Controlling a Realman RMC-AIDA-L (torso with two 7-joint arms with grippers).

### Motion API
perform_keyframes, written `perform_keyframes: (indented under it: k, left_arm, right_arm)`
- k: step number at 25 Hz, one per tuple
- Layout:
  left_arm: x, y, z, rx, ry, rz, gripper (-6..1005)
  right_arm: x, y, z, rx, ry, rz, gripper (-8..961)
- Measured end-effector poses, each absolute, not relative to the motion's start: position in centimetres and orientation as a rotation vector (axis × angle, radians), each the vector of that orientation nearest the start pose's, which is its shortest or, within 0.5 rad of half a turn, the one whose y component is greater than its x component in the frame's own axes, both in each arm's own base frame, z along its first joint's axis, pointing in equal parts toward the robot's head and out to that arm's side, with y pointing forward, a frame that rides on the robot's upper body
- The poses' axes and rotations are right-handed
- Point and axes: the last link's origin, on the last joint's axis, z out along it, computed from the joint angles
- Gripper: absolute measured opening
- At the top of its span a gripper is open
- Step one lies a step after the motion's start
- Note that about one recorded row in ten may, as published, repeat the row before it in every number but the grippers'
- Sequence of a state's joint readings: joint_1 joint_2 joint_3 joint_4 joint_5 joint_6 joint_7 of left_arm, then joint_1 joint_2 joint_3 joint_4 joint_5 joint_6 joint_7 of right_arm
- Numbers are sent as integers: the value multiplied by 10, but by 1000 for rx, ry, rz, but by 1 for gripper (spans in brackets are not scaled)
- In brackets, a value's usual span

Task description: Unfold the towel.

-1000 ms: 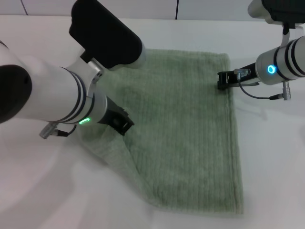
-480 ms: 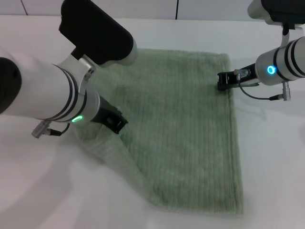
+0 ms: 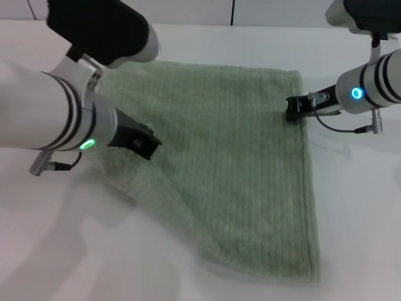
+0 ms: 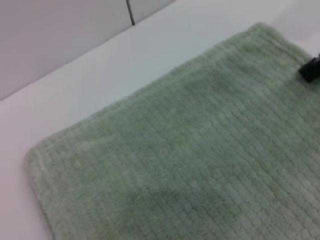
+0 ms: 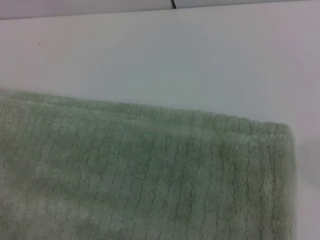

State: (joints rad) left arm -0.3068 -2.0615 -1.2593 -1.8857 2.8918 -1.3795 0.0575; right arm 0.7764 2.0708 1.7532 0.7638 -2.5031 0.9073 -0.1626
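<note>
Left gripper [image 3: 143,145] sits on the towel [image 3: 238,169] at its raised left fold; cannot tell finger opening. Towel spreads rightward from it. Right gripper [image 3: 293,108] pins the far-right edge, apparently closed on cloth.

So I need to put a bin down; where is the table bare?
Bare table lies right of the towel, below the right gripper, and near-left below the left gripper. The towel's left edge, under that arm, is crowded.
</note>
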Motion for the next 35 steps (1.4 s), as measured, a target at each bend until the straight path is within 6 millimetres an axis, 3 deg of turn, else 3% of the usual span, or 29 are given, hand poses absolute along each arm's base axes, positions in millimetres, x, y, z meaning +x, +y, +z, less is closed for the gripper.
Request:
perform_keyframes:
  k: [20, 35]
  left_arm:
    - [-156, 296, -9, -2254, -862, 339, 48]
    - [-162, 286, 8, -2160, -947, 157, 47]
  right_arm:
    - [215, 423, -51, -2091, 1474, -58, -1]
    - [218, 422, -50, -2088, 1474, -54, -1]
